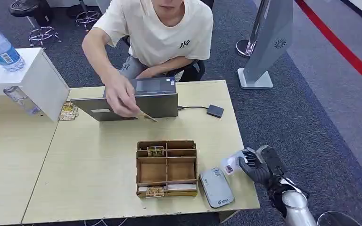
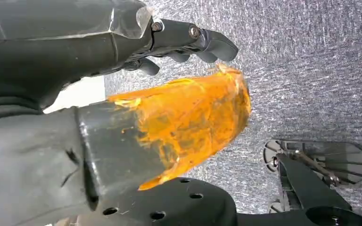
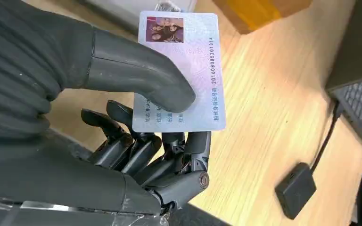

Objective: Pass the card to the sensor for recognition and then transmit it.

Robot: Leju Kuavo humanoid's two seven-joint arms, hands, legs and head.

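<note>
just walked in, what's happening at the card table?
The right hand pinches an ID card between thumb and fingers at the table's right edge, beside the grey card reader, not yet over it. Across the table, a person's hand holds another card by the laptop. The left hand hangs above carpet, holding nothing.

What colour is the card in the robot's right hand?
Pale lilac-blue card with a small photo in one corner, clearest in the right wrist view.

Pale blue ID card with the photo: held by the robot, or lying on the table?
Held. The right hand pinches the pale blue ID card, its thick grey thumb pressed on the card's face, above the light wooden table.
</note>
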